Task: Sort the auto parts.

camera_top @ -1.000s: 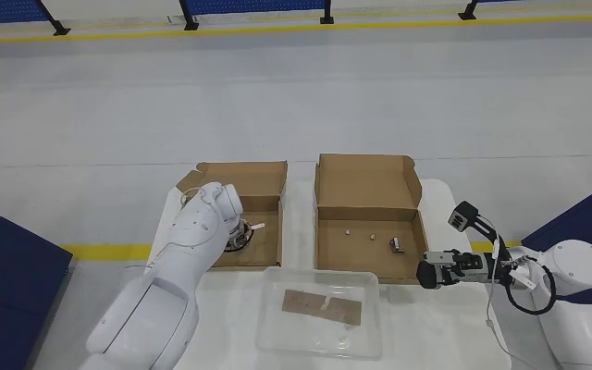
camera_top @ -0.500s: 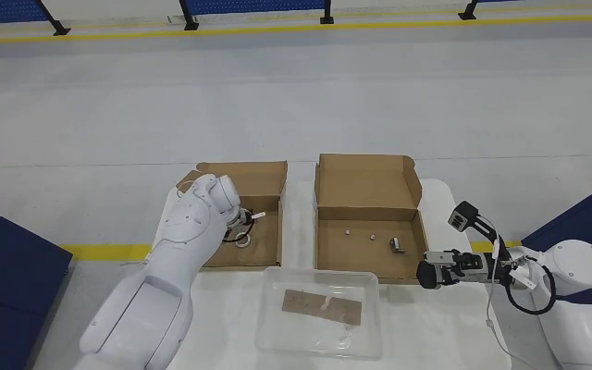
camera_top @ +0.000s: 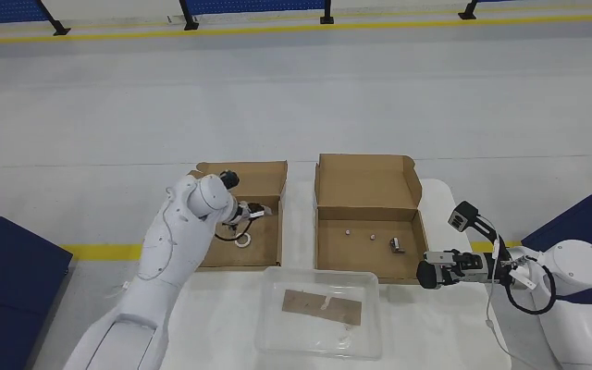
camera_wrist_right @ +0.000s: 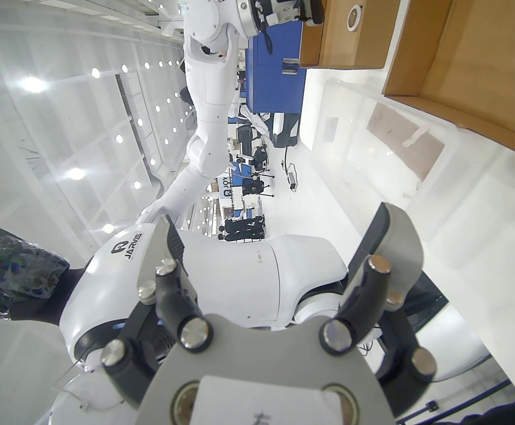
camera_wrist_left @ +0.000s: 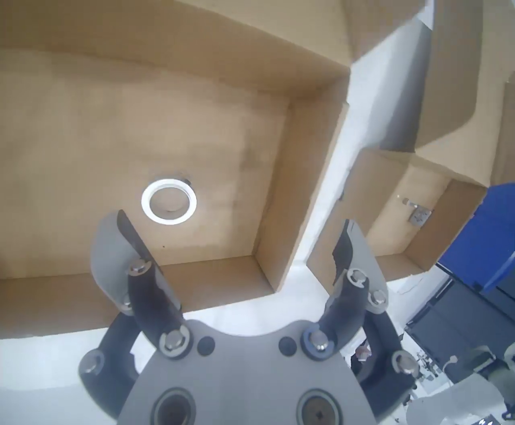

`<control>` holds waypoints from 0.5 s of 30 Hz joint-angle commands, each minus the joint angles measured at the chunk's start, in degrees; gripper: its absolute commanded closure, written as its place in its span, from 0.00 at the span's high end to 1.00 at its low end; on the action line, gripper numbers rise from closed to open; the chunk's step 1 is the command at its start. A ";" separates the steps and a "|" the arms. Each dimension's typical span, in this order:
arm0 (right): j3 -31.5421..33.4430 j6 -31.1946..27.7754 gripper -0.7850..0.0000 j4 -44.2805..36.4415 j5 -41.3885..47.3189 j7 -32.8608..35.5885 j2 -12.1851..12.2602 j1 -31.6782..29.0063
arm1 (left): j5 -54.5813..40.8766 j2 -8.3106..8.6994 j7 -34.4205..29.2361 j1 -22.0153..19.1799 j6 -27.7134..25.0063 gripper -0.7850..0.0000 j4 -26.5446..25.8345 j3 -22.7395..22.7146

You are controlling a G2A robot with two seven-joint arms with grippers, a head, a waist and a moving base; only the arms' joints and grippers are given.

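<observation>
A white ring [camera_top: 242, 240] [camera_wrist_left: 169, 200] lies flat on the floor of the left cardboard box [camera_top: 266, 250] [camera_wrist_left: 80, 133]. My left gripper [camera_top: 254, 213] [camera_wrist_left: 233, 225] hangs open above that box, apart from the ring, with nothing between its fingers. The right cardboard box [camera_top: 361, 257] holds three small metal parts, one of them a squarish piece [camera_top: 396, 245] [camera_wrist_left: 419, 215]. My right gripper [camera_top: 424, 274] [camera_wrist_right: 275, 219] stands open and empty just off the right box's near right corner. The right wrist view also catches the ring [camera_wrist_right: 355, 16] far off.
A clear plastic tray [camera_top: 277, 324] [camera_wrist_right: 362, 120] sits in front of the two boxes, with a brown cardboard piece [camera_top: 321, 307] and a small white bit in it. Both boxes have raised lids at the back. Bare white table lies right of the tray.
My left gripper has risen and drawn back from low over the left box's floor, leaving the white ring lying there uncovered. The right arm has kept still.
</observation>
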 commanded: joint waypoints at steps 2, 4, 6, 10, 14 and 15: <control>0.00 0.00 1.00 0.00 0.00 0.00 0.00 0.00 | 1.73 2.00 -4.48 8.20 0.62 1.00 -15.81 -4.06; 0.00 0.00 1.00 0.00 0.00 0.00 0.00 0.00 | 2.11 2.90 -6.40 12.30 -0.02 1.00 -22.88 -6.21; 0.00 0.00 1.00 0.00 0.00 0.00 0.00 0.00 | 1.83 3.47 -7.75 15.16 -0.98 1.00 -27.81 -7.55; 0.00 0.00 1.00 0.00 0.00 0.00 0.00 0.00 | -2.39 4.10 -9.28 18.45 -4.93 1.00 -32.27 -9.51; 0.00 0.00 1.00 0.00 0.00 0.00 0.00 0.00 | -4.50 4.54 -10.68 19.38 -7.22 1.00 -33.01 -10.35; 0.00 0.00 1.00 0.00 0.00 0.00 0.00 0.00 | -4.50 4.54 -10.68 19.38 -7.22 1.00 -33.01 -10.35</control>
